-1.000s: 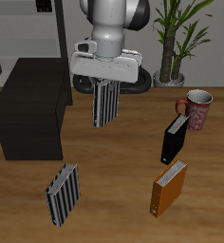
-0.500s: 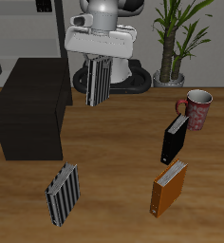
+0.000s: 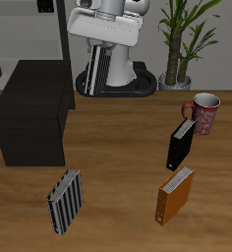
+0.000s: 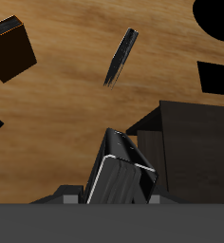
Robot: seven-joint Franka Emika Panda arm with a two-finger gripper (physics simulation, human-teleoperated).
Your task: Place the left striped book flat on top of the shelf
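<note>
- Because the job is to lay a book flat on the low, matte black box-shaped shelf (image 3: 34,110), the white two-finger gripper (image 3: 100,49) has the black-and-white striped book (image 3: 97,70) up in the air, well clear of the wooden table (image 3: 118,157). Its fingers are closed on the book's upper end, so the book hangs nearly upright with a slight tilt.
- From the shelf's flat top the carried book sits at roughly two o'clock, off beyond its back corner rather than over it. I would judge that it has the height for the job but must come across over the top.
- Seen from the wrist, the held book (image 4: 119,176) juts out from between the fingers, and the shelf (image 4: 195,142) shows as a dark block just beside it.
- Hanging on end, the book cannot go down flat as it is; my guess is the wrist has to tip it onto its broad face above the shelf before the fingers let go.
- A second striped book (image 3: 64,201) stands on the table toward the front edge, at about five o'clock from the shelf, untouched.
- Well apart on the other side stand a slim black book (image 3: 180,145), an orange book (image 3: 174,194) nearer the front, and a patterned pink mug (image 3: 203,112) farther back; none is in the way.
- Farther back, a potted green plant (image 3: 182,39) and a grey open-frame rack (image 3: 25,30) stand clear of the shelf top.
</note>
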